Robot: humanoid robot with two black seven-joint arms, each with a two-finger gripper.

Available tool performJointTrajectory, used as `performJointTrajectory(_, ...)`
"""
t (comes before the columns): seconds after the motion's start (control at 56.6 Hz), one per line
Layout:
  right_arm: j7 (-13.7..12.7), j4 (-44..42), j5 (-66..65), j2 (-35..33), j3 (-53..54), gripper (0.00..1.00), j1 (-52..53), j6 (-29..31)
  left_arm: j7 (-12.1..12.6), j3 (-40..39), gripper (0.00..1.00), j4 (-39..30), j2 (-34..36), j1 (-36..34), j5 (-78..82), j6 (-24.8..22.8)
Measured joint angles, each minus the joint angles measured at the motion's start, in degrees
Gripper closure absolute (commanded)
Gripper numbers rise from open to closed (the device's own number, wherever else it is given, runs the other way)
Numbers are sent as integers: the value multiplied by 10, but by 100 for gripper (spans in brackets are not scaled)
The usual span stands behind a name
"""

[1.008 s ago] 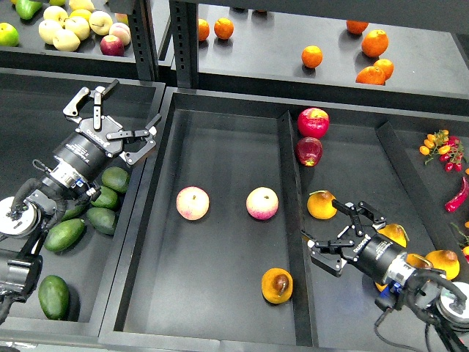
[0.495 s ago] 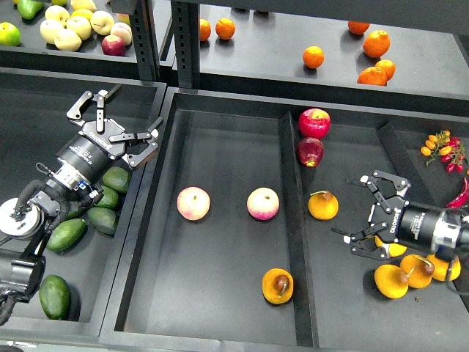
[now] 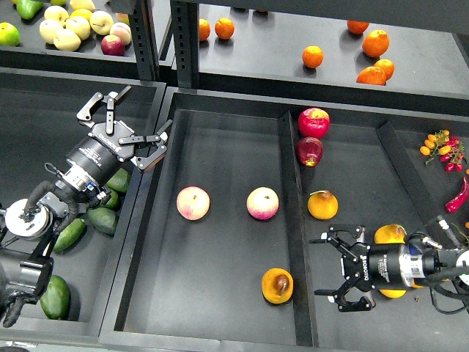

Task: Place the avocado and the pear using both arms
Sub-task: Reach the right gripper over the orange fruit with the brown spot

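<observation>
- The pear [image 3: 277,285] lies in the wide middle tray [image 3: 212,308], near its front right corner, dark sunken spot up; nothing touches it.
- At about 3 o'clock from the pear, across the tray's divider, the right gripper [image 3: 333,268] points toward it; its fingers [image 3: 338,235] are spread wide and hold nothing; it sits low in the right-hand compartment [image 3: 352,183].
- Behind that gripper, partly hidden by the arm, more yellow-orange fruits [image 3: 388,235] are bunched; another one [image 3: 322,204] lies alone at 12 o'clock from the gripper.
- The avocados [image 3: 117,180] are piled in the left bin [image 3: 44,125]; a lone avocado [image 3: 54,296] lies near the bin's front edge; the left arm covers part of the pile.
- The left gripper [image 3: 136,121] is raised over the bin's right wall at about 1 o'clock from the pile; its claws are splayed apart, empty.
- Two pale pink-yellow fruits [image 3: 193,202] lie side by side mid-tray, at 11 o'clock from the pear.
- Two red apples [image 3: 313,122] touch each other at the far end of the right compartment.
- Oranges [image 3: 313,56] are scattered on the back shelf [image 3: 278,44].
</observation>
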Motion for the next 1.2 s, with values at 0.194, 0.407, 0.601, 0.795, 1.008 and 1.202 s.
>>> performJointTrajectory(0.194, 0, -40, -28, 40, -14, 0, 0, -1, 0, 0, 1, -3, -3, 1, 1, 0)
performJointTrajectory(0.407, 0, -79, -39, 75, -15, 0, 0, -2, 0, 2, 1, -6, -3, 4, 0, 0)
performJointTrajectory(0.601, 0, -100, -39, 96, -15, 0, 0, -5, 0, 5, 1, -5, -3, 5, 0, 0)
performJointTrajectory(0.795, 0, -124, -43, 120, -16, 0, 0, -5, 0, 7, 1, -2, -3, 4, 0, 0)
performJointTrajectory(1.008, 0, -152, -54, 144, -16, 0, 1, -6, 0, 8, 1, -2, -3, 0, 1, 0)
performJointTrajectory(1.202, 0, -180, -63, 167, -16, 0, 1, -6, 0, 8, 1, -2, -3, 0, 1, 0)
